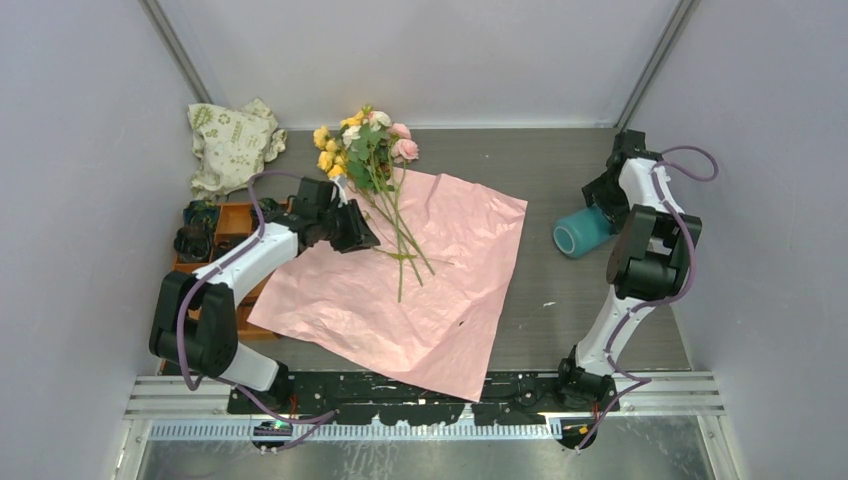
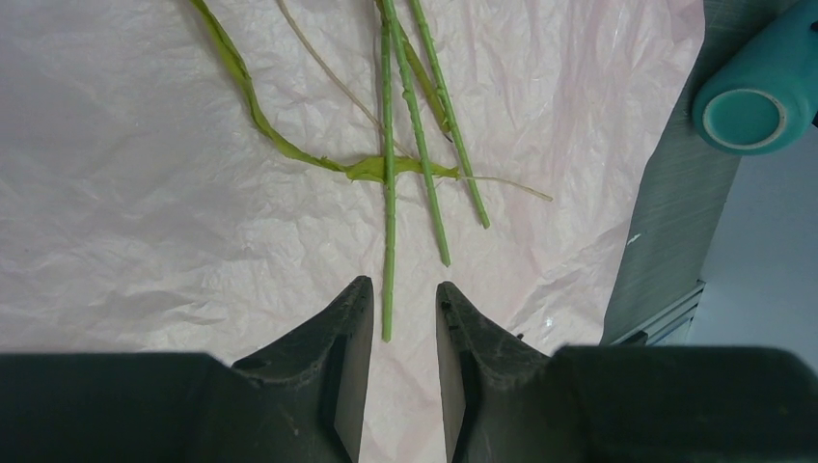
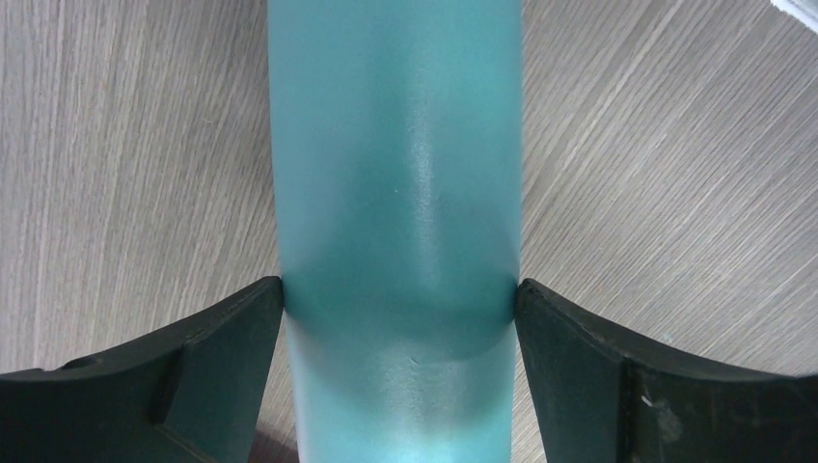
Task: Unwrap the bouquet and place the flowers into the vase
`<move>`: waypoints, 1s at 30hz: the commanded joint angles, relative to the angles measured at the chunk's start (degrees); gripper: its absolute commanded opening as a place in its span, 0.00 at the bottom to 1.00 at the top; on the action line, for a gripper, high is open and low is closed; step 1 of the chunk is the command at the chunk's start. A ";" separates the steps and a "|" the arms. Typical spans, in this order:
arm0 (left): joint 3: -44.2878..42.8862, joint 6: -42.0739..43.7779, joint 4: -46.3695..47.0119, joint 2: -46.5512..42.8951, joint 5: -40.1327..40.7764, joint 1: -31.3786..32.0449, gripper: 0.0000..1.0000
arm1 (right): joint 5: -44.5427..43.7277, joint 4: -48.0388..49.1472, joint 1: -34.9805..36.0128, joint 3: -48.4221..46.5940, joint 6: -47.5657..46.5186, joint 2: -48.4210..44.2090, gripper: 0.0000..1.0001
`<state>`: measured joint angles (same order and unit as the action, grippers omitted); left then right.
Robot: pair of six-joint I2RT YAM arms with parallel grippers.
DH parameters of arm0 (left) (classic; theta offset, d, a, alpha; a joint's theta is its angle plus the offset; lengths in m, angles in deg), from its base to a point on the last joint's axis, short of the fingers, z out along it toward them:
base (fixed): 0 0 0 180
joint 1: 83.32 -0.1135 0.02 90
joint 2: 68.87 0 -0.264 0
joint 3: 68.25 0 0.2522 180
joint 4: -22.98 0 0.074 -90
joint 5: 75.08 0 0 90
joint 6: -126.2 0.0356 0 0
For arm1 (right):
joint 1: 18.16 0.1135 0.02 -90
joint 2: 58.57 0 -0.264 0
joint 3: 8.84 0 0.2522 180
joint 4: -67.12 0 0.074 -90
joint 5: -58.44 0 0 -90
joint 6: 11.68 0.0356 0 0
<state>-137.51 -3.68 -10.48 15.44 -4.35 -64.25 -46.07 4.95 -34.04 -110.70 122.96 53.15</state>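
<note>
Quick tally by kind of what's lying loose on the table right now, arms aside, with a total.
Bunch of flowers: 1
Pink wrapping paper sheet: 1
Cloth bag: 1
Orange tray: 1
Total: 4

Teal vase (image 1: pixel 580 236); crinkled pink wrapping paper (image 1: pixel 400 300); yellow, pink, white flowers (image 1: pixel 365 140), green stems; beige green-printed cloth bag (image 1: pixel 232 142).

White arm links, black joints; purple looping cables; black wedge fingers (image 2: pixel 352 347)
</note>
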 commanded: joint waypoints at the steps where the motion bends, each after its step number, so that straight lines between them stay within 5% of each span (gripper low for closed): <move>1: -1.95 0.15 3.12 0.65 -2.39 0.18 0.31 | 3.21 -1.23 3.33 2.95 -1.43 10.44 0.90; 21: 2.27 -0.86 2.68 -3.89 -2.39 0.16 0.30 | 0.67 -7.12 17.90 1.56 -10.20 6.37 0.84; 28: 2.71 -1.34 2.83 -4.50 -2.94 0.18 0.30 | -2.10 -8.57 15.13 0.80 -10.61 4.25 0.90; 30: 2.61 -1.30 2.89 -4.51 -3.14 0.13 0.30 | -2.16 -8.16 14.05 0.35 -10.01 3.39 0.98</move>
<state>-134.74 -4.34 -9.83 12.99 -5.83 -64.25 -63.14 3.86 -19.22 -112.43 108.80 55.36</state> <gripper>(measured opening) 0.305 0.914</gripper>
